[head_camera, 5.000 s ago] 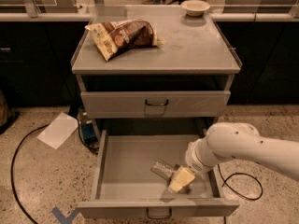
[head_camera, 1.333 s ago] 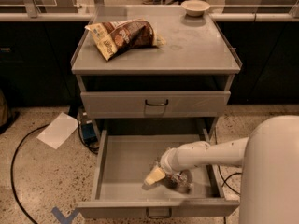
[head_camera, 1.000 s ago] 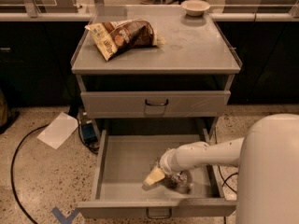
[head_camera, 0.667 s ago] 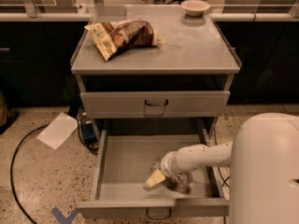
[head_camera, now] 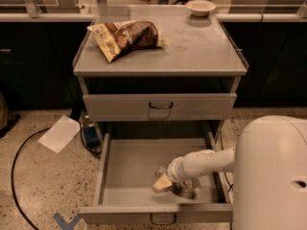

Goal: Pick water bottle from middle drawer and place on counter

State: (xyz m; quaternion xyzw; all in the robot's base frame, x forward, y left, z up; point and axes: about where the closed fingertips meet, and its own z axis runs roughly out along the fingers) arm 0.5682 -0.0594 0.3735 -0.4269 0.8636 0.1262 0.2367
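- One gripper (head_camera: 163, 183) reaches down into the open middle drawer (head_camera: 102, 172), low over the drawer floor and near its front wall.
- Whether the gripper is parted or clamped cannot be told from this view.
- The water bottle (head_camera: 186, 189) lies on the drawer floor right against the gripper, on the side toward the white arm (head_camera: 204, 161); the gripper hides part of it.
- Well above the gripper, the counter (head_camera: 196, 47) carries a brown-and-cream snack bag (head_camera: 125, 36) toward its left rear.
- A pale bowl (head_camera: 201, 6) sits at the counter's far edge.
- Between the gripper and the counter, the upper drawer (head_camera: 159, 107) is closed.
- Away from the gripper, left of the cabinet, a white sheet of paper (head_camera: 60, 133) lies on the speckled floor.
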